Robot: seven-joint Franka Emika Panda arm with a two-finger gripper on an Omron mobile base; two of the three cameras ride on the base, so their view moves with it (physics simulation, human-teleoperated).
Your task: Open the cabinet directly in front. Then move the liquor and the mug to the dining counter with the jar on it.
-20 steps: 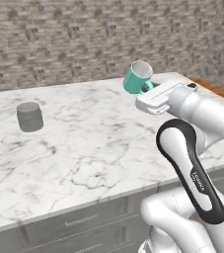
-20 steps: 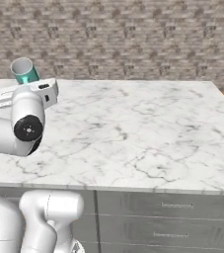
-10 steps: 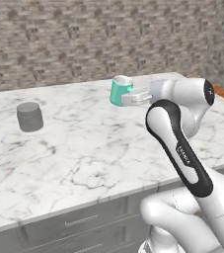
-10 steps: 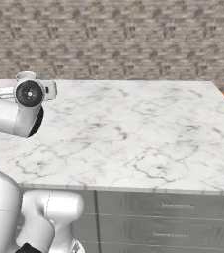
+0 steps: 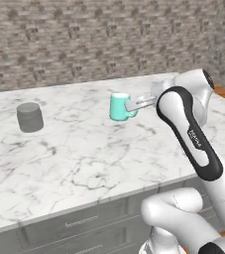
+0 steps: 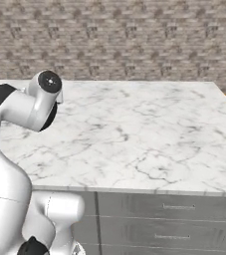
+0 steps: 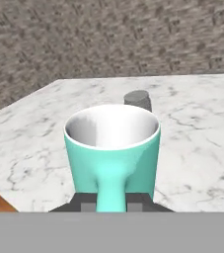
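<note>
The mug (image 5: 119, 107) is a small teal cup with a plain, smooth outer wall and a white inside. From the left base view it stands upright, mouth up, low over the dining worktop (image 5: 74, 158) or just on it; I cannot tell whether its foot touches the marble. Its loop handle points toward 3 o'clock, into the end effector (image 5: 134, 105), whose slim pale fingers reach in level from the right. In the hand view the mug (image 7: 112, 153) sits at the centre, the white bowl open toward 12 o'clock, the rim a thin white ring, and the handle running straight down toward 6 o'clock as a flared teal strap. That strap passes between the two dark finger tips of the end effector (image 7: 111, 201), which are closed tight on it from either side, so the mug is held by its handle.

The worktop is white marble with grey veins, over a grey panelled base with drawers (image 5: 79, 222). The jar (image 5: 29, 117), a squat dull-grey cylinder with a slightly wider lid, stands upright at about 9 o'clock from the mug, well apart from it, toward the left end of the marble. In the hand view the jar (image 7: 137, 100) peeks over the mug's far rim at about 12 o'clock. A grey-brown stone wall (image 5: 84, 39) runs behind the worktop.
</note>
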